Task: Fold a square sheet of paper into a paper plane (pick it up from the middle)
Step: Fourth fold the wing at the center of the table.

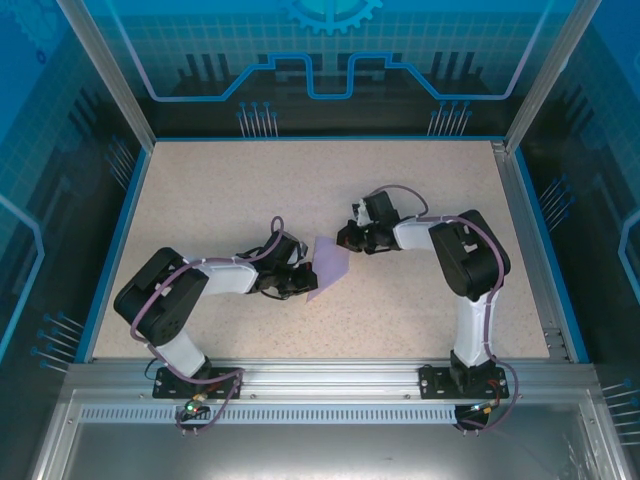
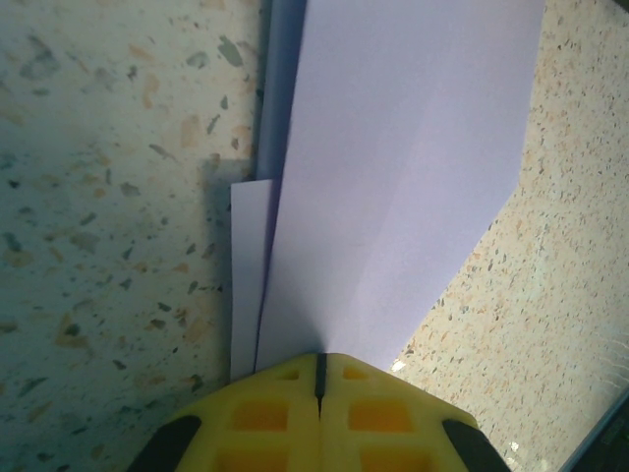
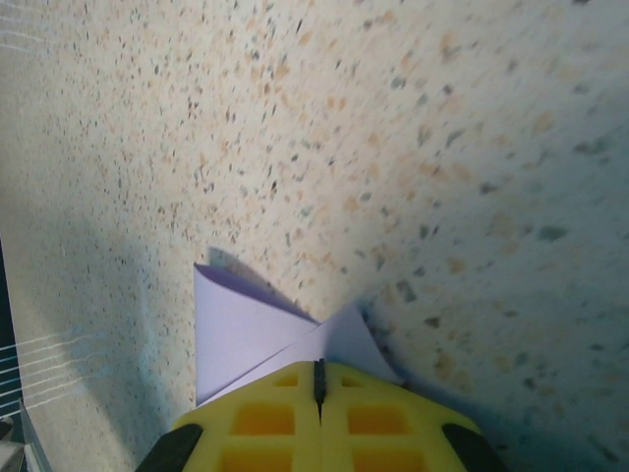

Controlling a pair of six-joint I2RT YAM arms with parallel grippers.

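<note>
Pinching with both arms at once. Low in the left wrist view, the left gripper (image 2: 320,369) is pressing its two yellow moulded fingers (image 2: 265,418) flat together, with only a dark seam showing between them. It is clamping the near edge of the thin pale-purple paper sheet (image 2: 393,177). Beyond the fingers the sheet is running toward the top of the frame in more than one layer. A narrow strip is peeking out along its left side, and faint diagonal creases are crossing the broad face.

Low in the right wrist view, the right gripper (image 3: 319,374) is likewise closing tight, nipping a small end of the sheet (image 3: 236,329). Two little triangular flaps are sticking out past the fingertips, one to each side of the seam.

At the centre of the top external view, the sheet (image 1: 328,265) is showing as a slanted lavender patch between the left gripper (image 1: 297,282) and the right gripper (image 1: 352,240). It is sitting over the speckled beige table top (image 1: 220,190); whether it is touching the table I cannot tell.

Judging progress: the pickup is looking done and the folding is under way, with at least one fold in, going by the layers. No slim dart with a long centre crease and wings is showing yet, so most of the shaping seems to be remaining. Which fold is in hand I cannot tell.
</note>
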